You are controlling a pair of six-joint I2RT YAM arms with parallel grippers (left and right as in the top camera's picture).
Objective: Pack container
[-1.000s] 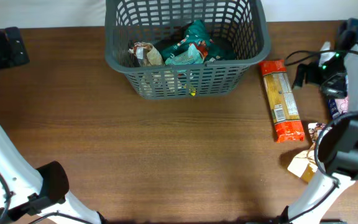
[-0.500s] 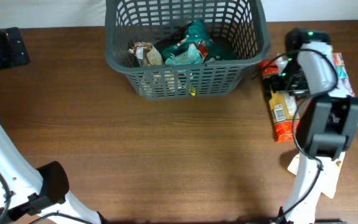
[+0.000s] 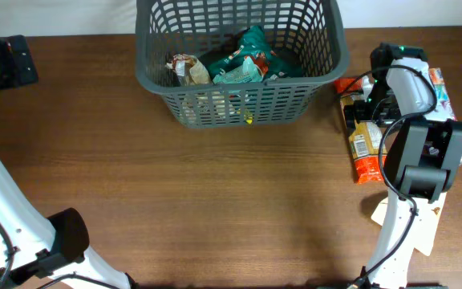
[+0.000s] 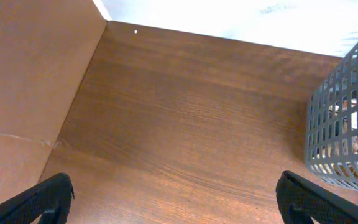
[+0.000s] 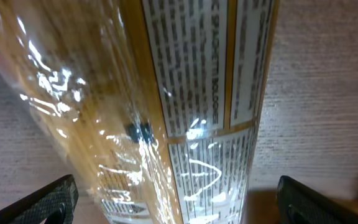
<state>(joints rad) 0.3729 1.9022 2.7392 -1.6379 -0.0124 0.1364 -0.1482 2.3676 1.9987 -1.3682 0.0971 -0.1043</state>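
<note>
Container (image 3: 239,104) is found at the far middle of the table (image 3: 215,201), upright, its lattice wall turned toward the arms. Two packets are seen lying inside it, a teal packet (image 3: 251,52) and a crumpled brown packet (image 3: 187,71), touching one another. Packing is therefore judged part done.

Spaghetti packet (image 3: 366,156), long and orange-ended, is laid flat on the table just beside the container's right wall, outside it. Right gripper (image 5: 182,200) is positioned directly over this packet. In the right wrist view the label fills the frame, and the two dark fingertips (image 5: 48,202) are seen spread wide at either lower corner, with the packet between them and no contact shown. The jaws are thus recorded as spread, not clamped. This placing is judged to serve a grasp across the packet's narrow width, which the long shape favours.

Left gripper (image 4: 173,196) is held high over bare table at the far left, well apart from the container, whose wall is seen at the right edge of the left wrist view. Its fingertips are wide apart and nothing is held. It is judged to be parked clear of the working side.

Further packets (image 3: 439,88) are partly hidden under the right arm; their kind cannot be told.
</note>
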